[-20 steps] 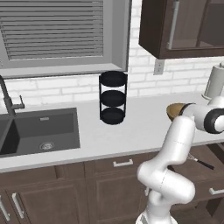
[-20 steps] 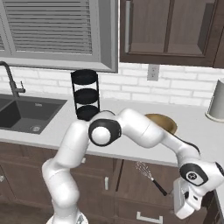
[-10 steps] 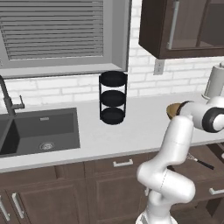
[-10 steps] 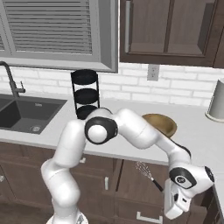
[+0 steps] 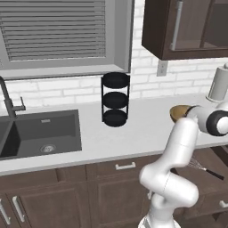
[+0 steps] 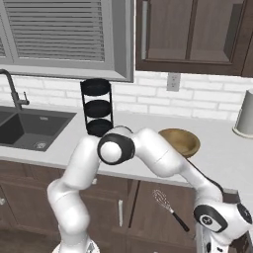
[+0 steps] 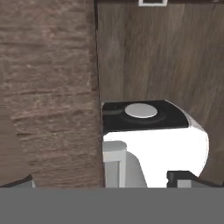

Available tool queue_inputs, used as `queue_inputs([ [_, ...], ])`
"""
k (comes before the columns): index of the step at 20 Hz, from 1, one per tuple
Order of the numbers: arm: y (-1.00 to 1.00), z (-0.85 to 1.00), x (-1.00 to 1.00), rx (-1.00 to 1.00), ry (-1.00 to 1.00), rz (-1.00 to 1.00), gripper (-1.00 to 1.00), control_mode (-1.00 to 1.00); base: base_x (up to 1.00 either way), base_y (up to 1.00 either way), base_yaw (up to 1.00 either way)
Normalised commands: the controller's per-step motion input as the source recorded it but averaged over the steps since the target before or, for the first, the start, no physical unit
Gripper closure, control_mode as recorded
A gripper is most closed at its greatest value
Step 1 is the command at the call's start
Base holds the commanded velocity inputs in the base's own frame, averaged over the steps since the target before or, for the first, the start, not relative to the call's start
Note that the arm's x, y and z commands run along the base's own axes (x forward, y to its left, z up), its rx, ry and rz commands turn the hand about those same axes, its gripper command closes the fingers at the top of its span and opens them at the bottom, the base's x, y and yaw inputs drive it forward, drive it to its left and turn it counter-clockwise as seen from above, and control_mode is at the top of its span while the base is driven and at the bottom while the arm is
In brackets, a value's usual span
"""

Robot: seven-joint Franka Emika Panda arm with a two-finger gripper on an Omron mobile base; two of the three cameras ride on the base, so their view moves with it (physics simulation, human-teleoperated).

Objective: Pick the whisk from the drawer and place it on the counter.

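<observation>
The whisk (image 6: 168, 208) lies in the open dark brown drawer (image 6: 190, 197), wire head toward the cabinets and black handle pointing out. It also appears at the right of the left base view as the whisk (image 5: 203, 166), partly behind my arm. The arm reaches down past the drawer's right side, and the hand runs off the bottom edge of the right base view. In the hand view my gripper (image 7: 103, 181) is open, its dark fingertips (image 7: 183, 177) wide apart with nothing between them. It faces brown wood panels at close range. The light counter (image 6: 222, 158) runs above the drawer.
A wooden bowl (image 6: 180, 141) sits on the counter just above the drawer. A black three-tier stand (image 5: 115, 99) is at mid counter, the dark sink (image 5: 42, 133) at left. A white canister (image 6: 245, 114) stands at the far right. Wall cabinets hang overhead.
My hand has sunk lower beside the drawer, slipping out of the bottom of the right base view. The whisk has moved slightly outward.
</observation>
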Motion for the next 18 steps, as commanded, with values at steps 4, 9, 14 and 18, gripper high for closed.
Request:
queue_inputs([
  [4, -1.0, -0.14, -1.0, 0.0, -0.03, 0.01, -1.0, -1.0, 0.0, 0.0, 0.0],
  [9, -0.76, 0.26, -0.84, 0.1, -0.07, -0.01, -1.0, -1.0, 0.0, 0.0, 0.0],
  [14, 0.23, 1.0, -0.13, 0.08, -0.01, -0.14, -1.0, -1.0, 0.0, 0.0, 0.0],
  [18, 0.82, 0.94, 0.0, -0.03, 0.0, -0.18, -1.0, -1.0, 0.0, 0.0, 0.0],
])
